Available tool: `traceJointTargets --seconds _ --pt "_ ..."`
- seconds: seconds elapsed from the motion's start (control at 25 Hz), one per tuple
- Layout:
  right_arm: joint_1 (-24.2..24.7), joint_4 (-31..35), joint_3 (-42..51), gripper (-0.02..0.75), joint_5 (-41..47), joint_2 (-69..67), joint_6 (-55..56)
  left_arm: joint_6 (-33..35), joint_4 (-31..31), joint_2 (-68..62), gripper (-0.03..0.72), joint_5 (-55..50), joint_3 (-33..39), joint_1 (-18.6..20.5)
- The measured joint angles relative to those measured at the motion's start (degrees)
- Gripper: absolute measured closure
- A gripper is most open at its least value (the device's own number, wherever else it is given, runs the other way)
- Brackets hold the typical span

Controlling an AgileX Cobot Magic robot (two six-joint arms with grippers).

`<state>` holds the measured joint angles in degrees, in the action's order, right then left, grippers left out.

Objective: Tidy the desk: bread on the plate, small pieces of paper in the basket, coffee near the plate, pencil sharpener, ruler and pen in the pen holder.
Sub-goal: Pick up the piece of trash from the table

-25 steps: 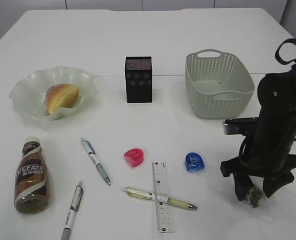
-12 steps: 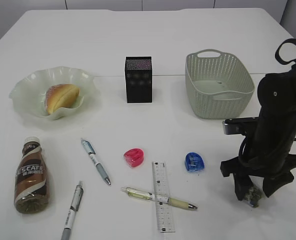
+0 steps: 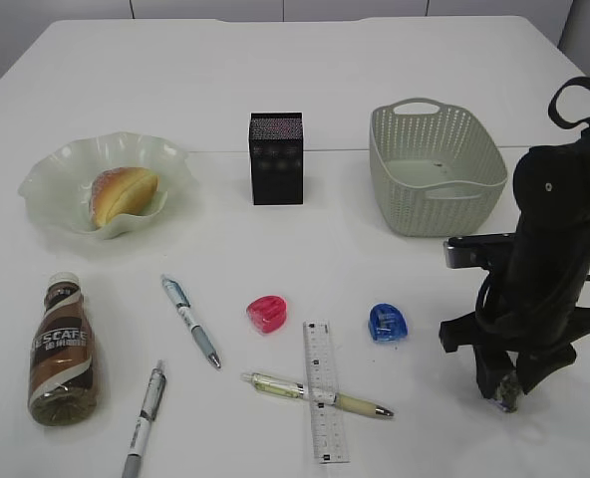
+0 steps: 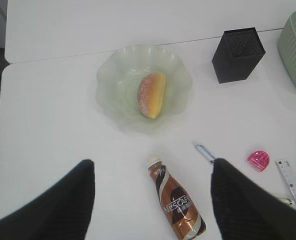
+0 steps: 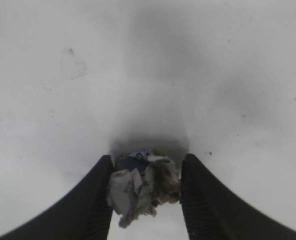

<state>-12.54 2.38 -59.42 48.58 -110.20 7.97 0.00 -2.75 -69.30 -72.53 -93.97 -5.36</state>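
Desk [image 3: 305, 70], white, seen from the front at a slant. At the lower right of the frame the right gripper [image 3: 502, 390] points down at the tabletop, its black fingers [image 5: 95, 200] pinching a crumpled paper scrap [image 5: 140, 187] from both sides. In the left wrist view, the left gripper [image 4: 153, 197] hangs high with jaws spread wide, holding nothing. At left, the bread [image 3: 123, 193] lies in the green plate [image 3: 46, 179]. Below it, the coffee [image 3: 62, 351] lies on its side. The pen holder [image 3: 276, 157] stands at centre, the basket [image 3: 435, 169] to its right. Along the bottom lie three pens, a pink sharpener [image 3: 268, 313], a blue sharpener [image 3: 387, 322], and the ruler [image 3: 323, 403] beneath one pen [image 3: 317, 393].
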Motion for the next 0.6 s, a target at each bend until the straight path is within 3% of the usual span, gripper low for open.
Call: traceJointTargets --seconds 0.12,0.32,0.6 --pt "0.00 0.00 0.00 0.470 0.00 0.00 0.00 0.00 0.00 0.00 0.160 0.00 0.00 0.00" --pt "-0.09 0.21 0.00 0.680 -0.12 0.00 0.00 0.00 0.00 0.00 0.173 0.00 0.00 0.00" --pt "-0.09 0.00 -1.44 0.722 3.79 0.11 0.00 0.00 -0.09 0.00 0.176 0.00 0.00 0.00"
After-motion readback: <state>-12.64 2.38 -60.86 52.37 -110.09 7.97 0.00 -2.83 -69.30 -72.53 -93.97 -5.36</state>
